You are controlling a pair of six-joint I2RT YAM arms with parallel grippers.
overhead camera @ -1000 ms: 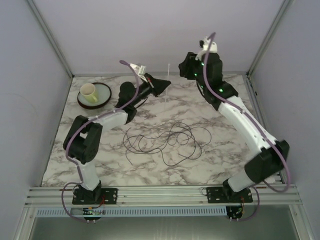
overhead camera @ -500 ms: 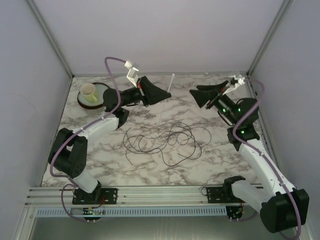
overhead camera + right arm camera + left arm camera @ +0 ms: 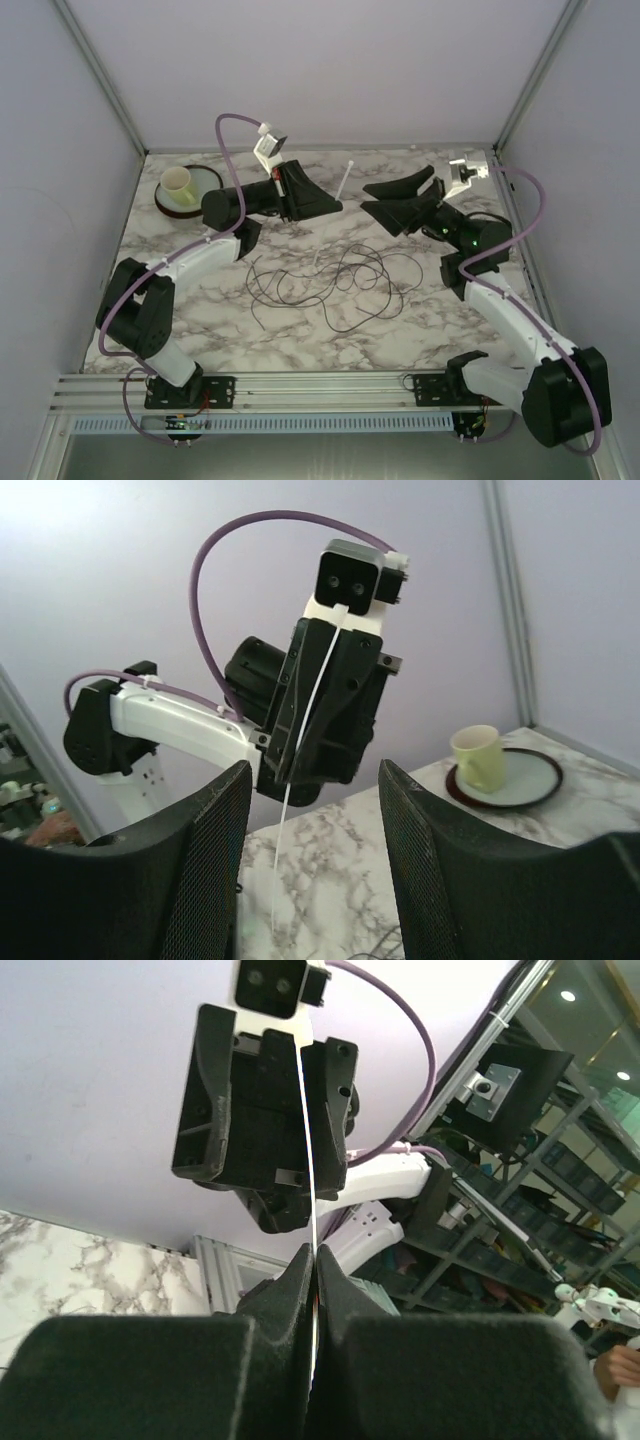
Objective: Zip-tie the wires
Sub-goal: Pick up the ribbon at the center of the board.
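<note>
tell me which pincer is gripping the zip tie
The left pincer: its black jaws are shut on the thin white plastic zip tie, while the right pincer stands open, empty.

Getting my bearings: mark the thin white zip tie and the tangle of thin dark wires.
thin white zip tie (image 3: pixel 346 176): top view, upper free length.
tangle of thin dark wires (image 3: pixel 340 275): top view, middle loops.
</note>
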